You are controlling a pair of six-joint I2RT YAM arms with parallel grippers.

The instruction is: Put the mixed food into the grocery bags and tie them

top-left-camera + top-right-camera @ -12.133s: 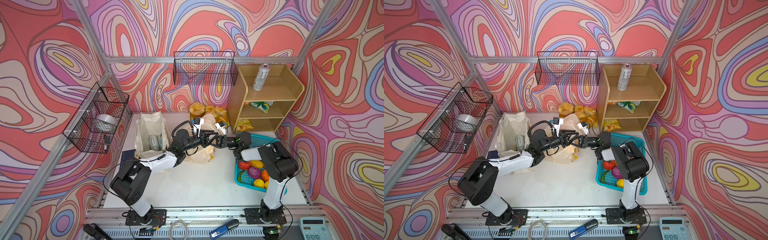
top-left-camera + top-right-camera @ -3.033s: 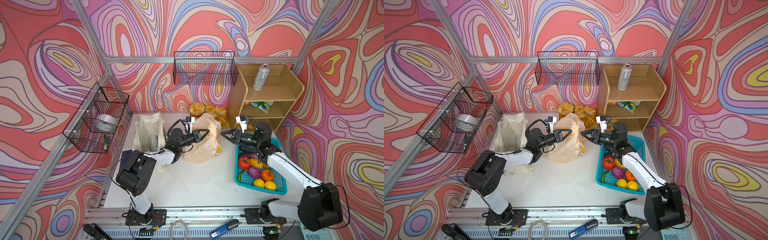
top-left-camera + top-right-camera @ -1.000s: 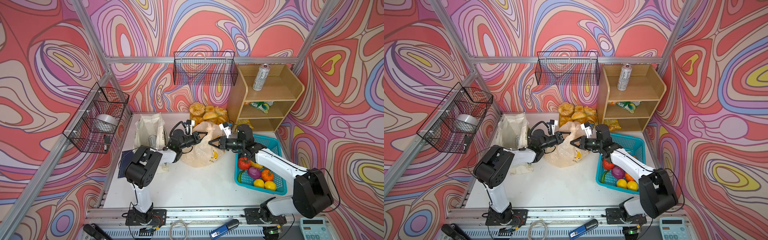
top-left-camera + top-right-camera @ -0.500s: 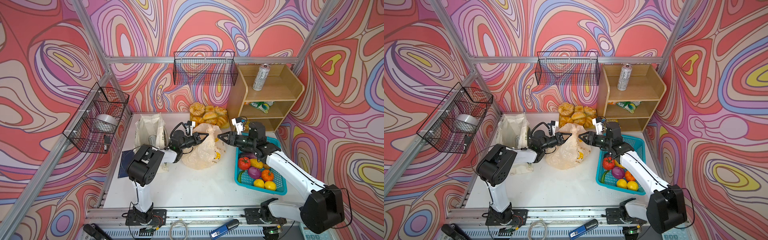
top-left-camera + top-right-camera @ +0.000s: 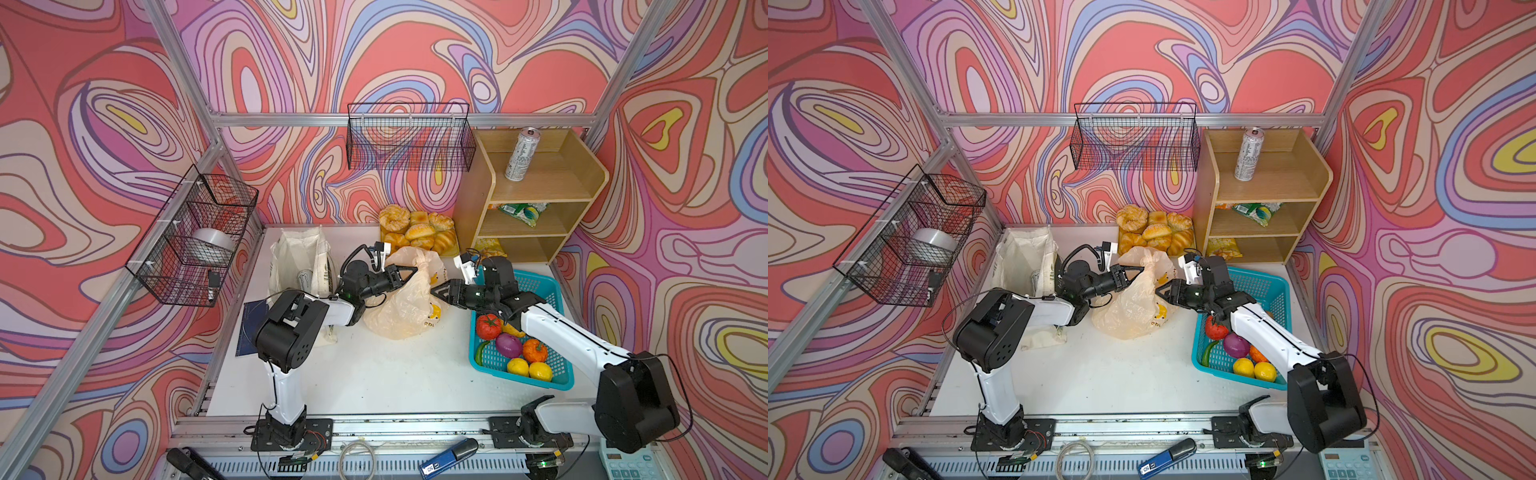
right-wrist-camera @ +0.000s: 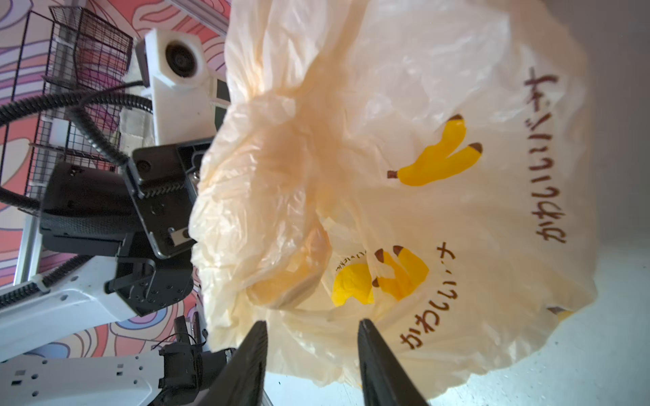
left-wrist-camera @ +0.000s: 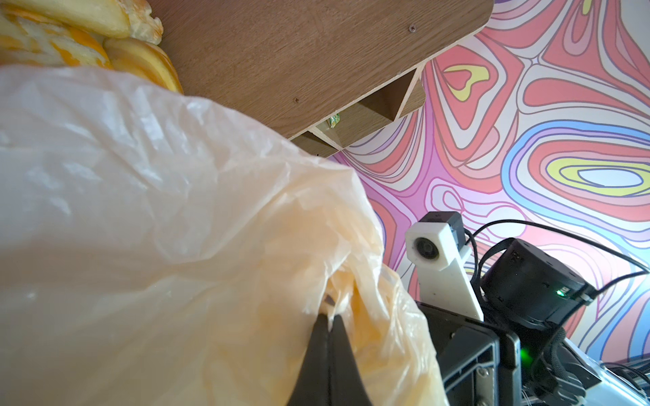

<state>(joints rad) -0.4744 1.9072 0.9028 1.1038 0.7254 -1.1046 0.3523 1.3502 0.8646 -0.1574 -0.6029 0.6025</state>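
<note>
**Bagging station: contents, front to back**

- Table [image 5: 374, 374]: white top, bare at the front.
- Teal basket [image 5: 561, 380], right front: two lemons [image 5: 528, 369] at its near end, then an orange fruit, a purple onion [image 5: 509, 345], a green vegetable [image 5: 480, 353] against the left wall and a tomato [image 5: 489, 326]. The right arm reaches over its far end.
- Right gripper [image 6: 313, 322]: jaws apart with nothing between them, tips just beside the right flank of the plastic bag; whether they touch it cannot be told.
- Plastic bag [image 5: 403, 307]: cream, translucent, banana prints. It stands mid-table between the two grippers, bulging, its top gathered into a knotted neck.
- Left gripper [image 7: 329, 323]: jaws together, pinching bag film just under that neck. It points right in both top views.
- Cloth tote [image 5: 299, 253]: off-white, standing open behind the left arm, with a white can [image 5: 305, 276] inside.
- Bread rolls [image 5: 417, 232]: a golden cluster at the back wall, just behind the plastic bag.
- Wooden shelf [image 5: 540, 187], back right: a tall drink can [image 5: 521, 153] upright on top, a green snack packet [image 5: 523, 210] in the middle, a yellow packet [image 5: 1223, 249] at the bottom.
</note>
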